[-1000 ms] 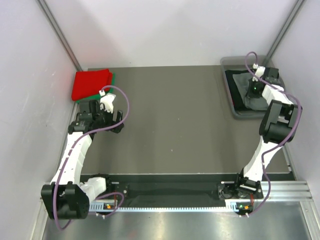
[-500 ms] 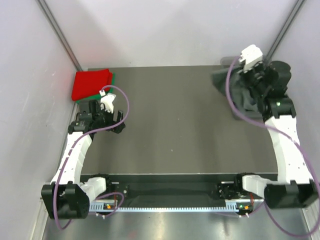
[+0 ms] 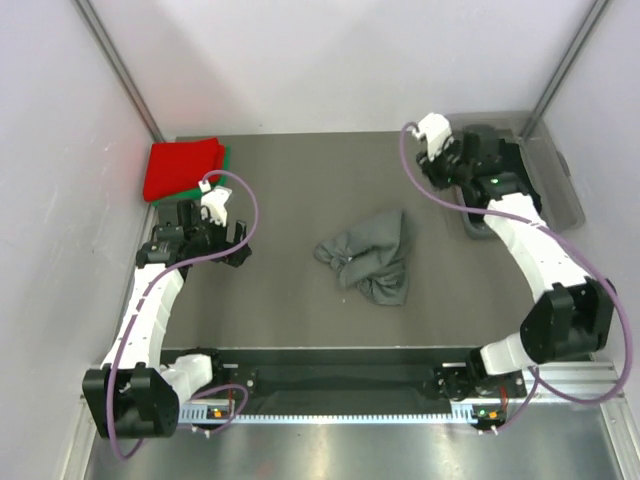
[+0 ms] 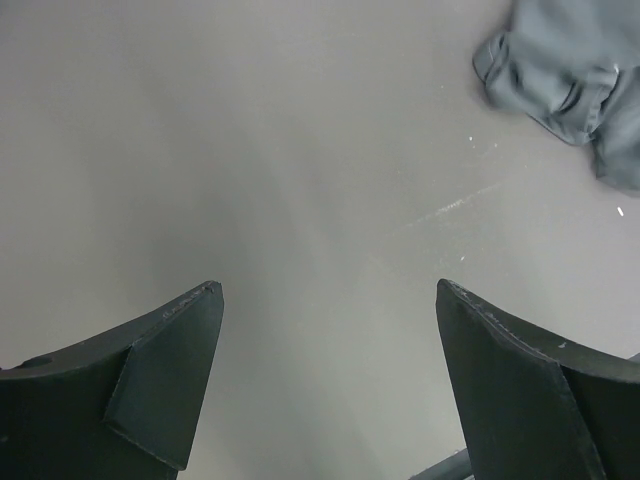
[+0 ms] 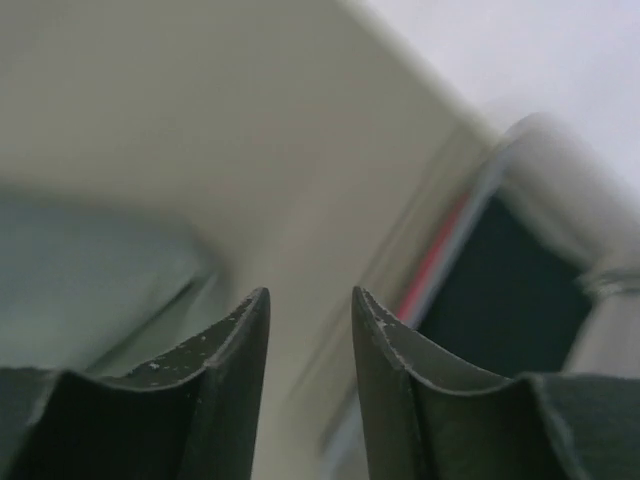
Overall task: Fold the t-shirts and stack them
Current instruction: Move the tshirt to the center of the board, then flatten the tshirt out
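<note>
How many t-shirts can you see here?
3. A crumpled dark grey cloth shirt lies mid-table; a folded bright red shirt sits far left atop a green shirt showing only an edge. Another may be hidden in the clear plastic tub behind the right arm.

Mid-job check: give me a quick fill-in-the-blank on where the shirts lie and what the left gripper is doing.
The crumpled t-shirt is dark ____.
The red t-shirt lies folded in the far ____ corner.
The left gripper is open and holds ____.
Missing words: grey; left; nothing.
</note>
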